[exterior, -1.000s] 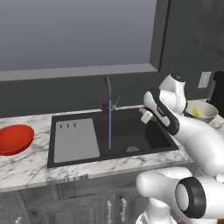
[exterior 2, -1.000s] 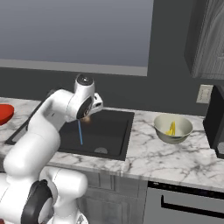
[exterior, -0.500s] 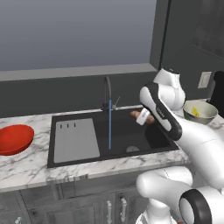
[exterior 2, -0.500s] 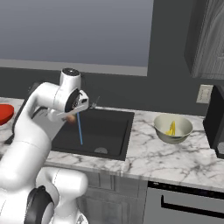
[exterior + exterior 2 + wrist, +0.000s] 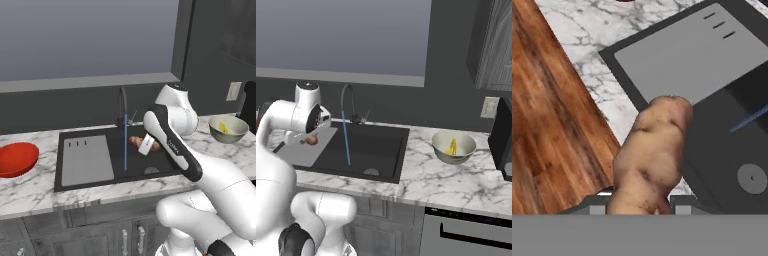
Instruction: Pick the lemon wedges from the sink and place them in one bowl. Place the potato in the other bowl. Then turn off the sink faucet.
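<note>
Black rectangular sink (image 5: 120,160), water running. Wide glossy red bowl (image 5: 15,159) waits on the left counter. Arm has swung left across the basin; gripper (image 5: 145,146) pinches orange-brown lumpy potato (image 5: 652,155). Faucet shutoff pending.

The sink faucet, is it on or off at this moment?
On: a thin blue stream falls from the sink faucet into the sink.
</note>
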Tool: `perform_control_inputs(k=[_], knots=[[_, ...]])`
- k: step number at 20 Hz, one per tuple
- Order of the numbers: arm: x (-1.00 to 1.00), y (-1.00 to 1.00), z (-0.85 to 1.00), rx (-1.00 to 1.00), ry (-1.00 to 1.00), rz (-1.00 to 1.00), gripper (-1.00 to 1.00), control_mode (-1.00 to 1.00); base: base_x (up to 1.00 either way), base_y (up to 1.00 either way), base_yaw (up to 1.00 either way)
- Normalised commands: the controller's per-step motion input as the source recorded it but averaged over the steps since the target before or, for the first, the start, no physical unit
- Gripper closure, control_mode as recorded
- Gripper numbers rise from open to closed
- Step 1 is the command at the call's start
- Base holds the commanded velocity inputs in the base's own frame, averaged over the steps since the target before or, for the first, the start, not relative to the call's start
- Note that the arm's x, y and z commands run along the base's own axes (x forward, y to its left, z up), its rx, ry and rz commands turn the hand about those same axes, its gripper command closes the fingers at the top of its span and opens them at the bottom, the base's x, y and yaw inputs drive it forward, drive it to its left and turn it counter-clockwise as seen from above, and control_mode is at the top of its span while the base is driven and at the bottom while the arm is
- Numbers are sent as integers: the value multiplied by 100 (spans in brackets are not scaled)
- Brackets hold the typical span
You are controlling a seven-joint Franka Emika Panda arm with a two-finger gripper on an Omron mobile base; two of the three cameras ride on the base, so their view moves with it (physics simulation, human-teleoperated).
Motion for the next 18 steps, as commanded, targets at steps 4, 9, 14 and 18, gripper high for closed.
perform_control_inputs(k=[4, 9, 14, 18], knots=[[-25, 80, 3, 0, 0, 12, 100, -100, 0, 0, 0], [-14, 79, 4, 0, 0, 11, 100, -100, 0, 0, 0], [0, 80, 4, 0, 0, 7, 100, -100, 0, 0, 0], [0, 83, 1, 0, 0, 6, 100, -100, 0, 0, 0]])
